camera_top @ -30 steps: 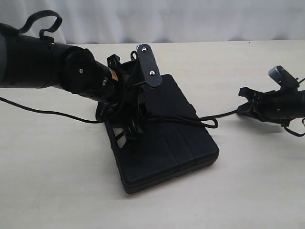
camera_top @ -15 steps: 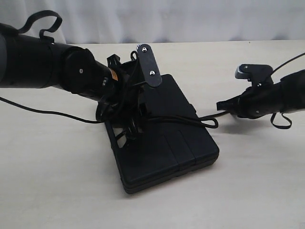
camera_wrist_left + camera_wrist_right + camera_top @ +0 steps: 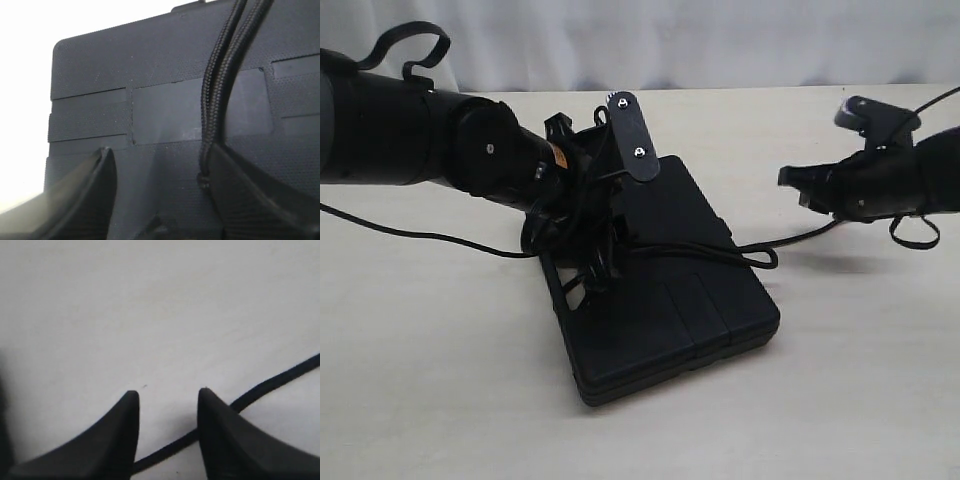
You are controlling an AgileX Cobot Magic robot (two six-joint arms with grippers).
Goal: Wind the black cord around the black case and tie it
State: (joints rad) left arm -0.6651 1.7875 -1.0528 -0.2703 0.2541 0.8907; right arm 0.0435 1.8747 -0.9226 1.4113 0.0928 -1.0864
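Observation:
The black case (image 3: 670,300) lies flat in the middle of the table, with my left arm (image 3: 490,150) reaching over its far-left end. My left gripper (image 3: 160,155) stands open right above the ribbed lid (image 3: 150,65). Two strands of the black cord (image 3: 220,90) run along the inner side of one of its fingers (image 3: 240,190). The cord (image 3: 720,255) crosses the lid, loops at the case's right edge and trails away over the table. My right gripper (image 3: 792,185) hovers open above that trailing part, with nothing between its fingers. In the right wrist view the cord (image 3: 280,382) lies on the table under the open gripper (image 3: 167,392).
A thin cable (image 3: 410,235) from the left arm trails across the table on the left. The beige tabletop (image 3: 840,380) surrounds the case, and a pale curtain (image 3: 720,40) closes off the back.
My right gripper was shut low on the cord's trailing end. It moved left, rose and opened, and the cord now lies loose on the table. The left arm has not moved.

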